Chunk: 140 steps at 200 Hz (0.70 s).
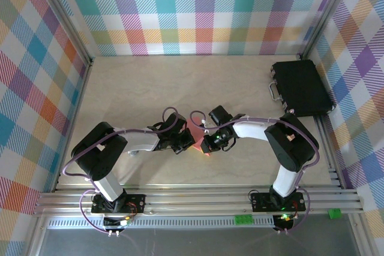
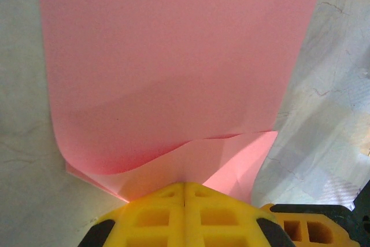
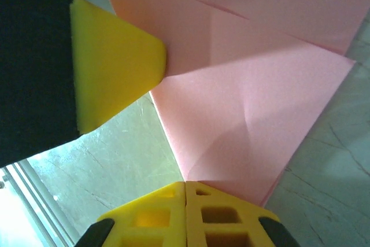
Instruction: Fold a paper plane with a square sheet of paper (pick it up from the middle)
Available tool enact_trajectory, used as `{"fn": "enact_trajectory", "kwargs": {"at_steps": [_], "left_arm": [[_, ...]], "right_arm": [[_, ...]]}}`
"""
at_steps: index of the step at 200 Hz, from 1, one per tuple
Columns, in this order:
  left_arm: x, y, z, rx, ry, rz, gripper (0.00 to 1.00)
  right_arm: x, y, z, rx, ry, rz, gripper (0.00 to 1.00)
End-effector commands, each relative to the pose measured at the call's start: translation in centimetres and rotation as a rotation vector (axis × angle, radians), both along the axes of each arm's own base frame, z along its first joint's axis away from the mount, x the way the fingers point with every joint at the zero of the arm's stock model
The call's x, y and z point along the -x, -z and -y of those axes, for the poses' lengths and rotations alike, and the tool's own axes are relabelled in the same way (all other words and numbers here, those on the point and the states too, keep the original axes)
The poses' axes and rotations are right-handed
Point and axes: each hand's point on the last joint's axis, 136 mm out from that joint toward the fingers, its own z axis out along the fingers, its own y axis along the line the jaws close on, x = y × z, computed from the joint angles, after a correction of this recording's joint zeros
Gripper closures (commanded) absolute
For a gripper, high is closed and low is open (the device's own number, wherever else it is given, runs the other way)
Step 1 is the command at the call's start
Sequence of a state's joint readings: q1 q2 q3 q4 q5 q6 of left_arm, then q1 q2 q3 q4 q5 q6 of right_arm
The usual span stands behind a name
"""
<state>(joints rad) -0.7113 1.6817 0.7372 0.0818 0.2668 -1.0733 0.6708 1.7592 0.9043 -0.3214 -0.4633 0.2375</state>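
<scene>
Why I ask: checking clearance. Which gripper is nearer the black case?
Right. The right gripper sits mid-table, left of the black case; the left gripper is farther left, across the pink paper.

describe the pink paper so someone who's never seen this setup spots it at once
On the pale table, look at the near middle, where the left gripper and right gripper meet. The salmon-pink sheet of paper is gripped by both, unlike the black case lying far right.
</scene>
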Motion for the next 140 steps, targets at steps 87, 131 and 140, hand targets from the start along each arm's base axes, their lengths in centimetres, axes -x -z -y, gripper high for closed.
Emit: {"fn": "enact_trajectory", "kwargs": {"at_steps": [87, 131, 140], "left_arm": [[2.5, 5.7, -5.7, -0.267, -0.056, -0.135, 1.00], [2.6, 6.0, -6.1, -0.275, -0.062, -0.143, 1.00], [2.5, 6.0, -6.1, -0.276, -0.064, -0.143, 1.00]], "right_arm": [[1.2, 1.2, 2.1, 0.078, -0.053, -0.048, 0.92], [1.8, 1.3, 2.8, 0.102, 0.000, -0.102, 0.91], [2.1, 1.5, 3.0, 0.111, 0.009, -0.116, 0.91]]}}
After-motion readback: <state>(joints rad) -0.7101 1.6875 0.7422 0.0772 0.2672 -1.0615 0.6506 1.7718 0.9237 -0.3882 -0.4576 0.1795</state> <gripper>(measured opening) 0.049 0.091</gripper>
